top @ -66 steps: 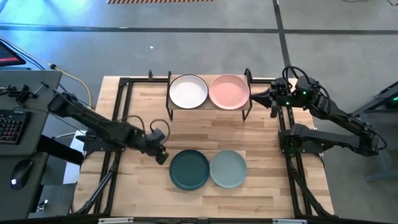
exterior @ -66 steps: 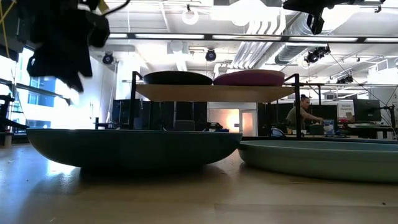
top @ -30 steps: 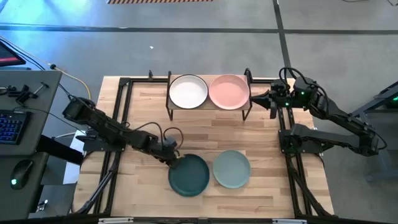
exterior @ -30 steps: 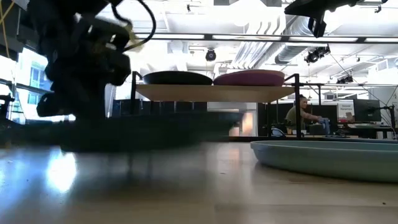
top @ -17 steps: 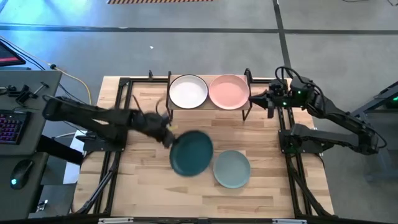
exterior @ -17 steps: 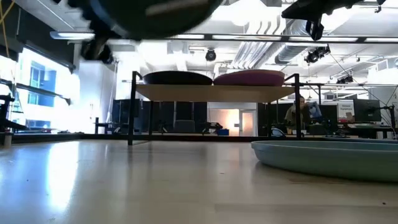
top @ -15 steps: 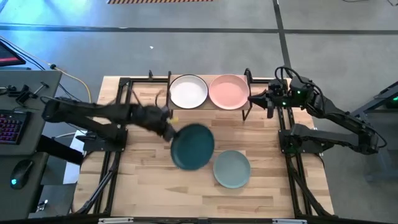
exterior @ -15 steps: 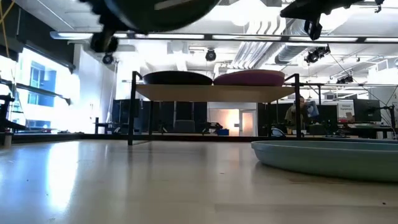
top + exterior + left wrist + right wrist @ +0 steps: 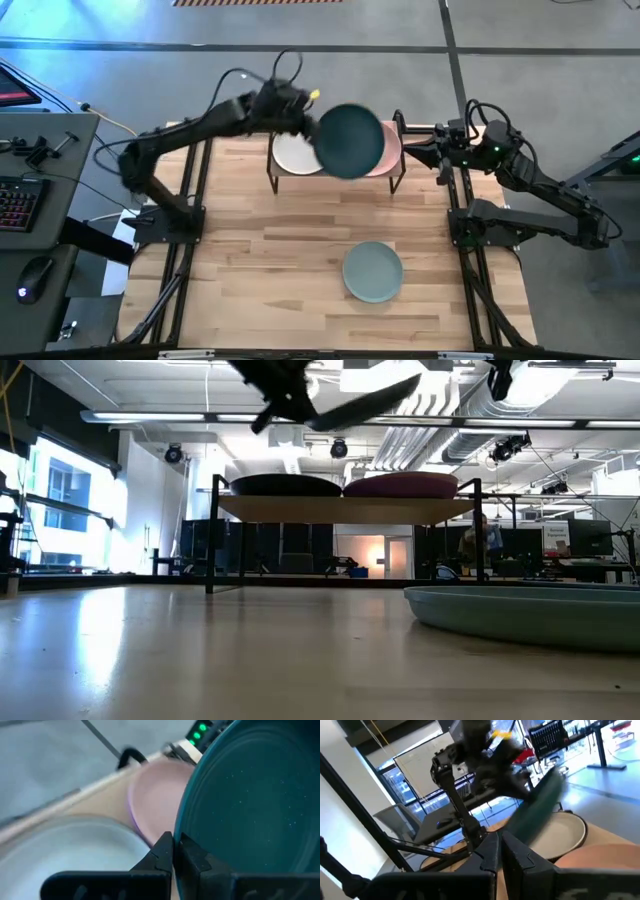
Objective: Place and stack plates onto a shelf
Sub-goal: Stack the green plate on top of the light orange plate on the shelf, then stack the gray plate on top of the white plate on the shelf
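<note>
High view: dark teal plate (image 9: 349, 141) is carried by left gripper (image 9: 306, 124) above shelf (image 9: 335, 172); low view: plate is seen tilted, to be levelled before lowering; left wrist view: fingers (image 9: 162, 854) are clamped on its rim; right wrist view: right gripper (image 9: 500, 851), fingers nearly closed and empty, is parked beside shelf.

**No legible markings**

I can't read any text, label, brand, number or sign from here. The monitors in the room beyond the counter (image 9: 200, 650) are too small and blurred for me to make anything out.
</note>
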